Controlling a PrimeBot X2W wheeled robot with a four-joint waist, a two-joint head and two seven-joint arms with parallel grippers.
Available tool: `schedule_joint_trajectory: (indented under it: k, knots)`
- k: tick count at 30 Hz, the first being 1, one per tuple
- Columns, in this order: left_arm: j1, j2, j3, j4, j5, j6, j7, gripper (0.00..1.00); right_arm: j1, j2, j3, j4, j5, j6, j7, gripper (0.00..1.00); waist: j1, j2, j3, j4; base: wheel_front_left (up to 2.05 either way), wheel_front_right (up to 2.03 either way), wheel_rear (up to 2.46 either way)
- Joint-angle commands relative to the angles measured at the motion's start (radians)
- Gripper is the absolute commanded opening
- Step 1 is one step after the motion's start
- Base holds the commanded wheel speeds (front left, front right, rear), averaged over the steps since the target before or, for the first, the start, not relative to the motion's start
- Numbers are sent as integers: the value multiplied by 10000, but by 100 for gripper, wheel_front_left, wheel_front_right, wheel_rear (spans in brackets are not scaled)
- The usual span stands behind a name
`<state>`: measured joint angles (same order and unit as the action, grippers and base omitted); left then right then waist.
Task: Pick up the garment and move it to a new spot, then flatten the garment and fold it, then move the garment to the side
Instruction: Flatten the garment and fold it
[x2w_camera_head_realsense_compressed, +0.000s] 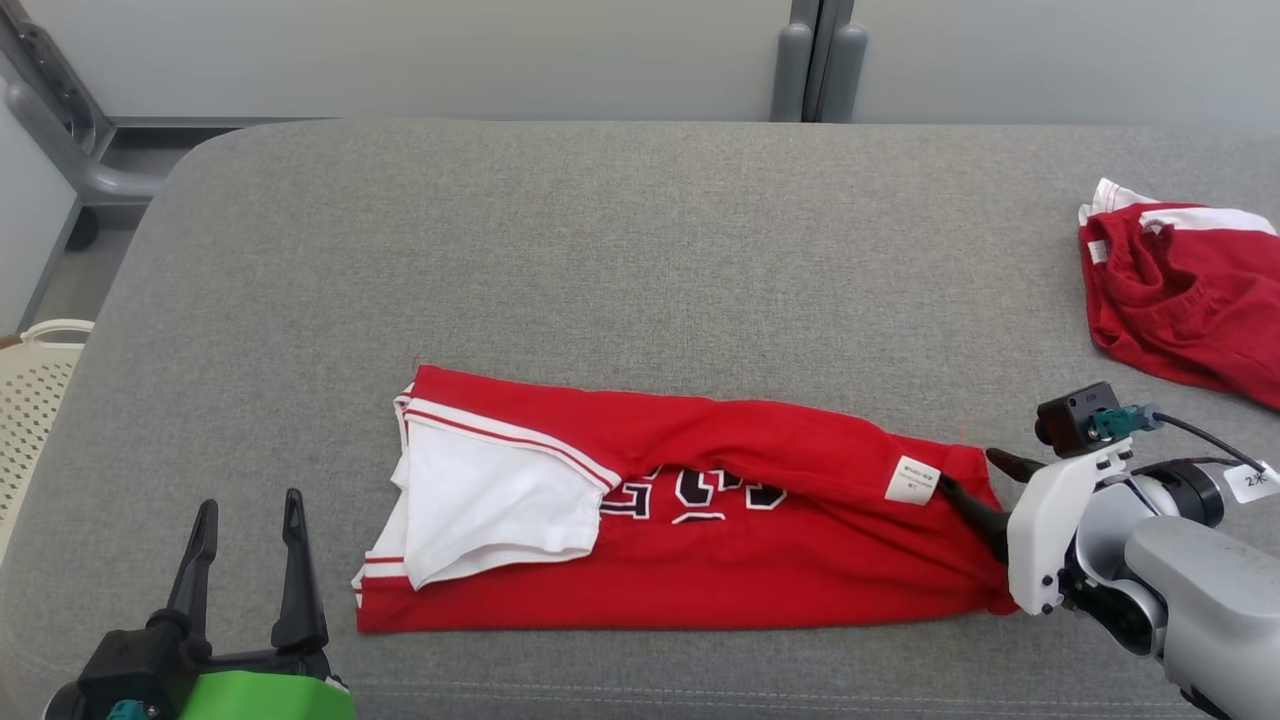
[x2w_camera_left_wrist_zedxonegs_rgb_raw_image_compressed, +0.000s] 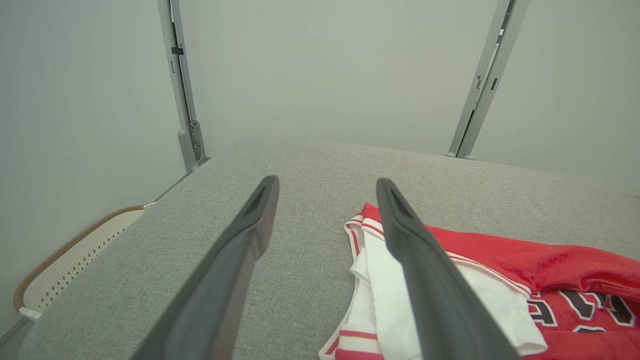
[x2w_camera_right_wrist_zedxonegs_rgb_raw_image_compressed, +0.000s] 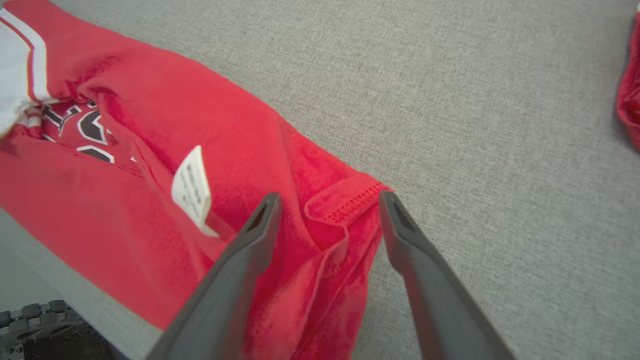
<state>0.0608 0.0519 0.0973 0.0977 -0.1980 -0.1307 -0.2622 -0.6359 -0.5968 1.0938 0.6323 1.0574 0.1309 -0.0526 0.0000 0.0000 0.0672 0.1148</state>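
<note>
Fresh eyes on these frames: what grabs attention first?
The red jersey, folded into a long strip, lies near the front of the grey cushion. The right gripper stands open astride its right end; the left gripper is open at lower left, off the cloth. A second red garment sits crumpled at the far right edge.

Red garment (x2w_camera_head_realsense_compressed: 800, 560) (white panel, black lettering); grey cushion (x2w_camera_head_realsense_compressed: 600, 250).

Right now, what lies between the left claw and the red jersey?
In the head view, a bare strip of grey cushion lies between the left claw and the red jersey. Nothing rests on that stretch.
</note>
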Motion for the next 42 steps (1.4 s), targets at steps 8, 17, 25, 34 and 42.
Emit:
schedule_joint_trajectory:
  k: [8, 17, 25, 34, 42]
  knots:
    - [-98, -8, 29, 43, -64, 10, -19, 100, -251, 69, 343, 631, 161, -5, 228, 0, 0, 0, 96, 25, 0, 0, 0]
    - [-110, -7, 9, 74, -135, 10, -19, 100, -515, 231, 157, 1066, 212, -5, -608, 0, 0, 0, 89, -28, 0, 0, 0]
    - [-75, -8, 11, 61, -159, 10, -19, 100, -323, 374, -234, 1459, 484, -5, -1450, 0, 0, 0, 47, -40, 0, 0, 0]
    - [83, -7, 47, 18, -247, 10, -19, 100, 575, 567, -1339, 1128, 1894, -5, -2048, 0, 0, 0, -6, -284, 0, 0, 0]
    - [-173, -4, -70, 125, -239, 11, -19, 100, 462, 1315, -2231, 1378, 1817, -3, -2129, 0, 0, 0, 30, -490, 0, 0, 0]
